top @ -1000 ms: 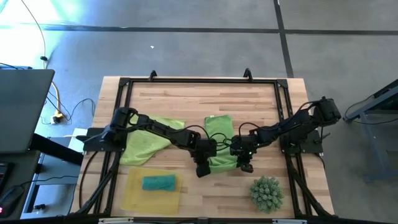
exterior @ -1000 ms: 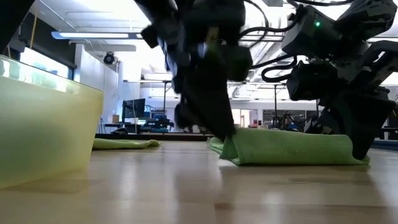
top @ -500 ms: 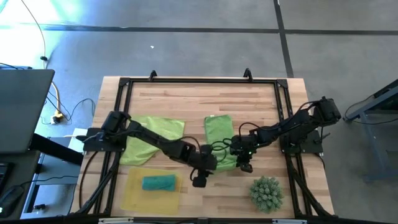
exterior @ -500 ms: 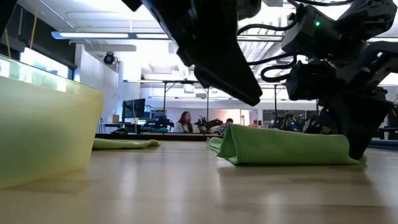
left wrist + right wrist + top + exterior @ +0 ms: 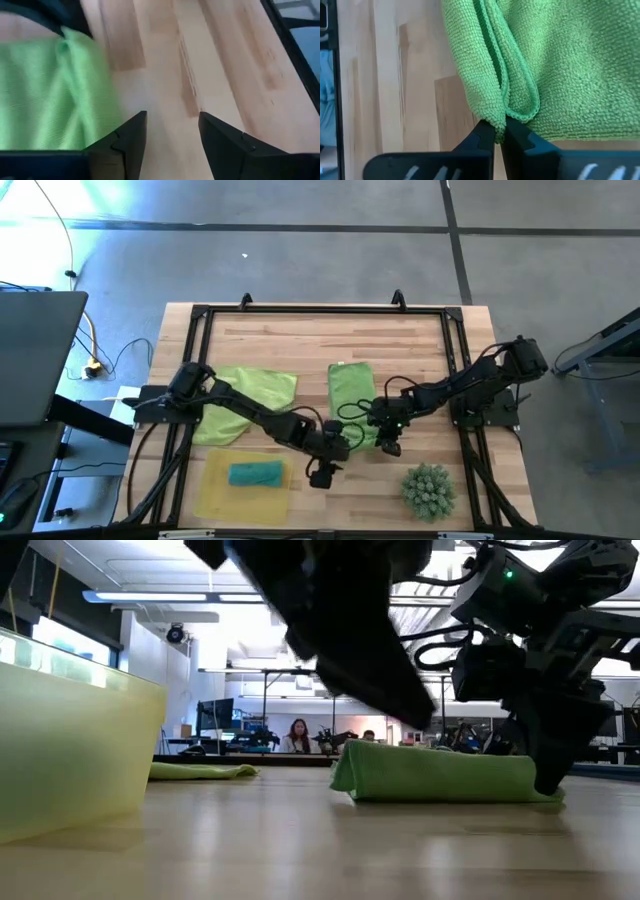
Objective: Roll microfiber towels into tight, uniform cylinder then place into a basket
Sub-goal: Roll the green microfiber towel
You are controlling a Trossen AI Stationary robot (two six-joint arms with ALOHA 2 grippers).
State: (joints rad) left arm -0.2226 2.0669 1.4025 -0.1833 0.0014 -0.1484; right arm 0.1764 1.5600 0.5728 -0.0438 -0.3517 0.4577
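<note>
A light green towel (image 5: 350,390), folded into a narrow strip, lies flat on the wooden table; in the low view the towel (image 5: 440,775) shows as a low pad. My right gripper (image 5: 388,445) is shut on its near right corner. My left gripper (image 5: 320,472) stands open over bare wood just near-left of the towel, with nothing between its fingers (image 5: 131,140). A second green towel (image 5: 250,392) lies spread under my left arm. The yellow basket (image 5: 215,492) at the near left holds a rolled teal towel (image 5: 255,473). My right gripper (image 5: 499,131) pinches the towel's corner (image 5: 498,119) between its two fingertips, where folded edges meet in several layers. The fingers slant down from the table's right. The rest of the towel lies slack on the table.
A spiky green plant-like ball (image 5: 430,490) sits at the near right. The basket's wall (image 5: 70,750) rises at the left of the low view. A black frame (image 5: 325,310) runs around the table's edges. Bare wood lies between basket and plant.
My left gripper has let go of the towel's near left corner, opened partway, rolled, and moved toward the table's near edge, rising a little. The freed corner has dropped, and the towel's near end now lies flat. My right gripper has kept its hold.
</note>
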